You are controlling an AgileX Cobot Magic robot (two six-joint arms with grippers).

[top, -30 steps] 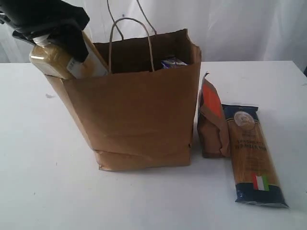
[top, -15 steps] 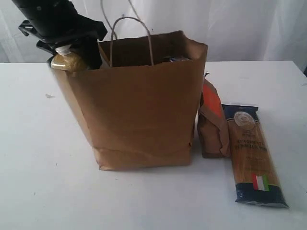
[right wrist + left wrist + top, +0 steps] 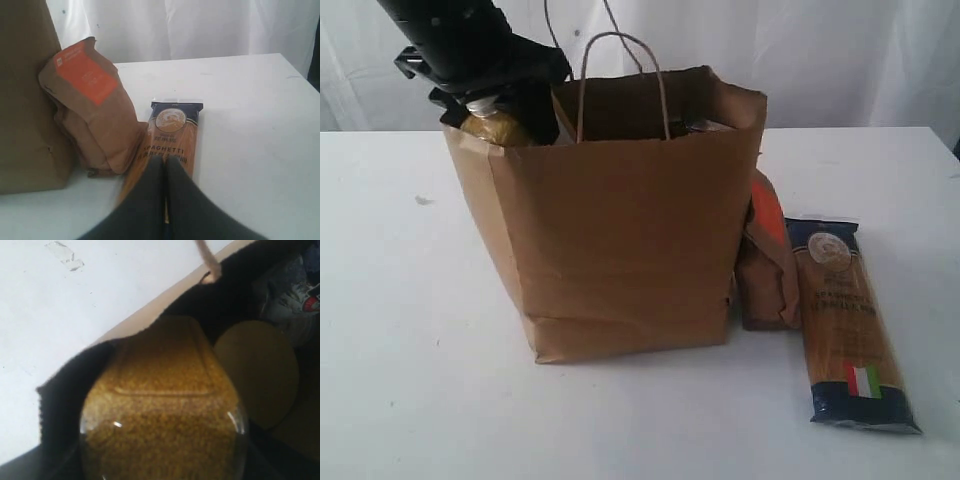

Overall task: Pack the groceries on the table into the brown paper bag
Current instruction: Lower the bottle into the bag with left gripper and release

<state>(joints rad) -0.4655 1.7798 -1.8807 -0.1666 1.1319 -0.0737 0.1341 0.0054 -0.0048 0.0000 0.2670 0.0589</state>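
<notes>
My left gripper (image 3: 485, 98) is spread around the body of the white-capped yellow-grain bottle (image 3: 497, 129), which hangs upright with most of its body inside the left end of the brown paper bag (image 3: 620, 240). The left wrist view looks down the bottle (image 3: 162, 405) into the bag. There the tan-lidded wide jar (image 3: 257, 372) lies beside it, and a blue-white package (image 3: 295, 285) sits farther in. The brown pouch (image 3: 767, 265) leans on the bag's right side, next to the flat spaghetti pack (image 3: 845, 320). My right gripper (image 3: 165, 162) is shut and empty, just above the spaghetti pack (image 3: 172, 130).
The bag's twisted cord handle (image 3: 620, 75) stands up over the opening, close to the left arm. The white table (image 3: 420, 350) stretches out left of and in front of the bag. A white curtain hangs behind.
The bottle swung from tilted to upright and dropped into the bag's left end. The bag shifted a little to the right against the pouch. The pouch and spaghetti stayed put.
</notes>
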